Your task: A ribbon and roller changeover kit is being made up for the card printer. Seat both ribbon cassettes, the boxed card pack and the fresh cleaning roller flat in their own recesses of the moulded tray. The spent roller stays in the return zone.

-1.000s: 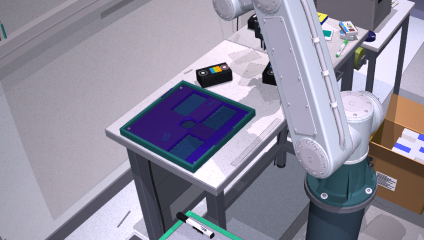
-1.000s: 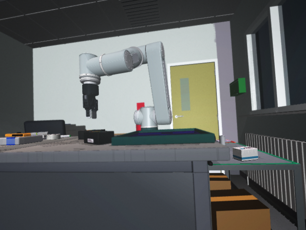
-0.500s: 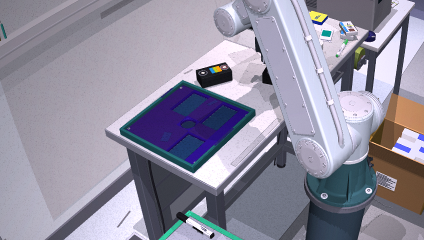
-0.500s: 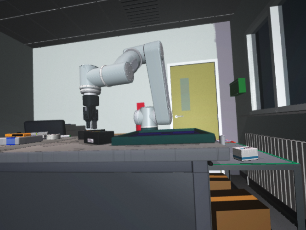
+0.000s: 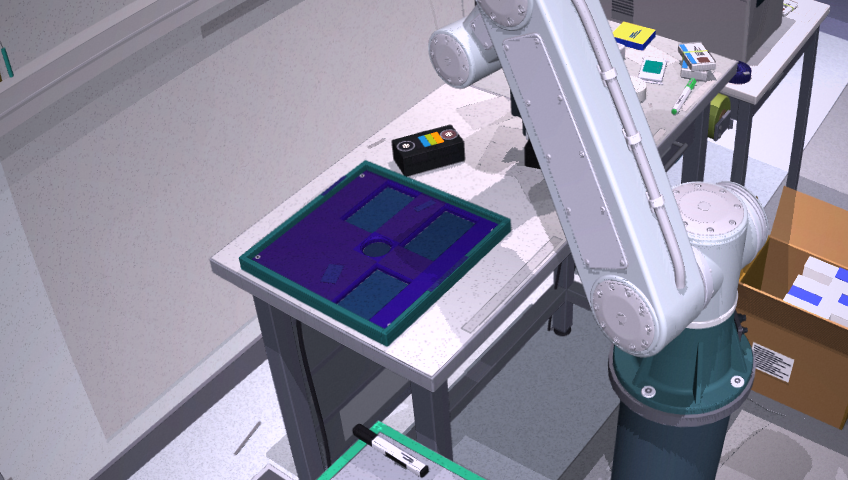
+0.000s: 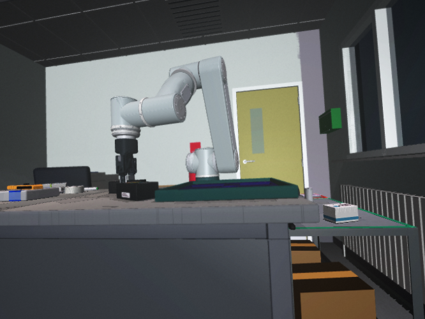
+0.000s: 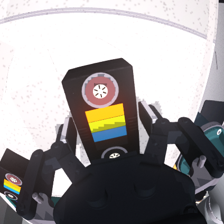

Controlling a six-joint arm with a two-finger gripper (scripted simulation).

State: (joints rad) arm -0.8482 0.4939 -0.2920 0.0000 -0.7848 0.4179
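A black ribbon cassette [image 7: 101,111] with a red hub and a yellow-and-blue label lies flat on the white table, and my open gripper [image 7: 108,124] straddles it, holding nothing. A second black cassette [image 5: 428,148] lies nearer the tray's far corner. The green-rimmed tray [image 5: 375,247] with its purple moulded insert sits at the table's near end, and its three rectangular recesses and one round recess hold nothing. From the low side camera the gripper [image 6: 126,178] reaches down to the cassettes' [image 6: 136,190] height. The arm hides the gripped-at cassette from the high side camera.
A cardboard box [image 5: 800,303] with white-and-blue packs stands on the floor by the robot base. The far table carries a yellow pack [image 5: 634,34], a small card box [image 5: 697,57], a teal-topped item [image 5: 653,69] and a green marker [image 5: 684,96].
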